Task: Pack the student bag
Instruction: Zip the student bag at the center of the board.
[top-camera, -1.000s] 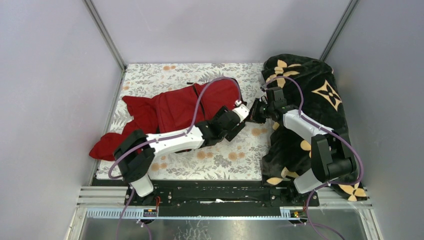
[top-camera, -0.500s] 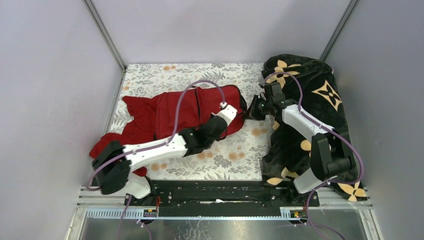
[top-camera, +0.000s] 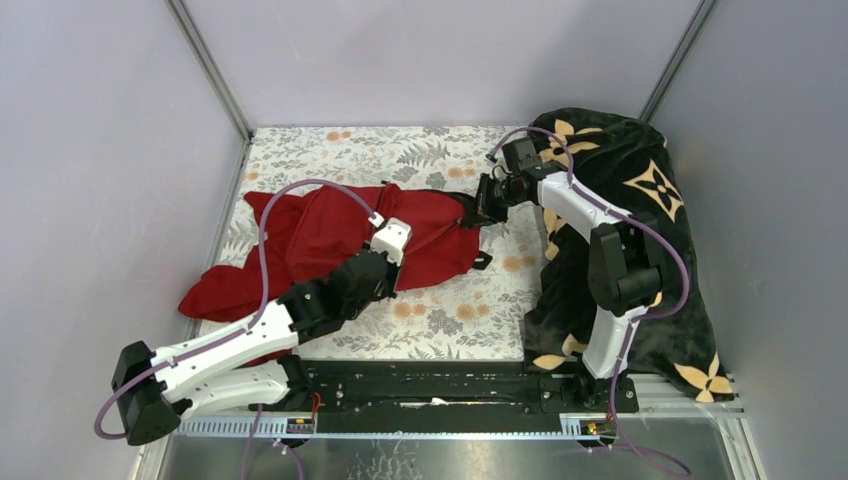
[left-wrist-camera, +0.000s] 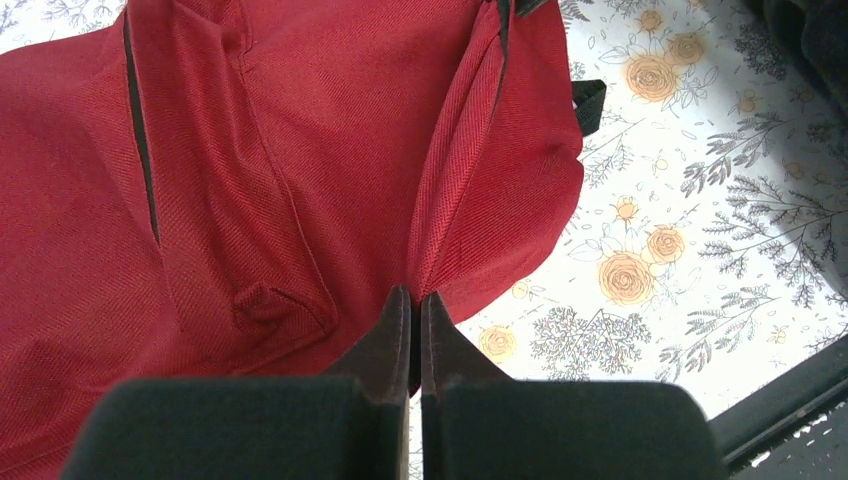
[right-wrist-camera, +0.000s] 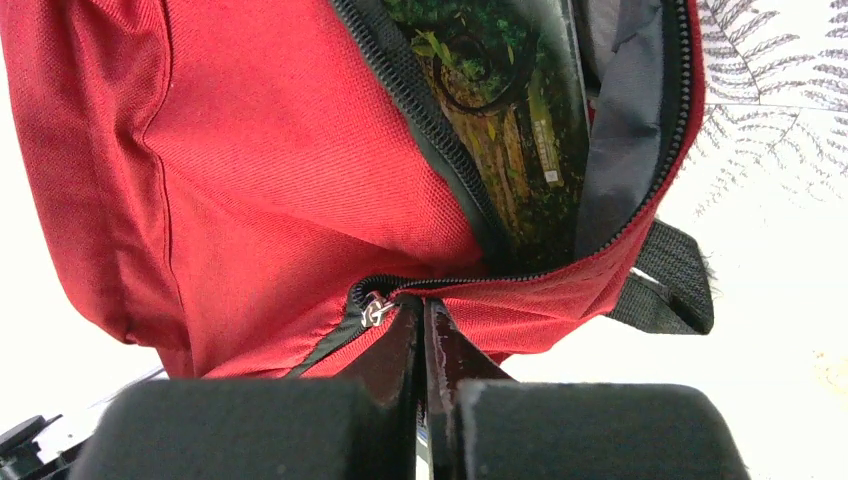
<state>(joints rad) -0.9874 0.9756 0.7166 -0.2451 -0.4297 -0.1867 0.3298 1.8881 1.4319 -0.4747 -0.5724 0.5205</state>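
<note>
The student bag (top-camera: 430, 235), a dark-red backpack, lies on its side mid-table. My left gripper (top-camera: 400, 228) is over its middle. In the left wrist view it (left-wrist-camera: 415, 295) is shut, pinching a raised fold of the bag (left-wrist-camera: 300, 150). My right gripper (top-camera: 487, 205) is at the bag's right end. In the right wrist view it (right-wrist-camera: 422, 305) is shut on the bag's red edge (right-wrist-camera: 520, 300), right beside the silver zipper slider (right-wrist-camera: 377, 312). The zipper gapes open there, showing grey lining (right-wrist-camera: 625, 130) and a book with a green forest cover (right-wrist-camera: 500, 120).
A black blanket with tan flower motifs (top-camera: 640, 200) is heaped along the right side under the right arm. A thin red cloth (top-camera: 225, 290) trails off the bag to the left. A floral table cover (top-camera: 450, 320) lies beneath, with grey walls and metal posts around.
My left gripper went from open to shut on the bag's fabric while its arm swung to the front and left. My right gripper moved left and farther back.
</note>
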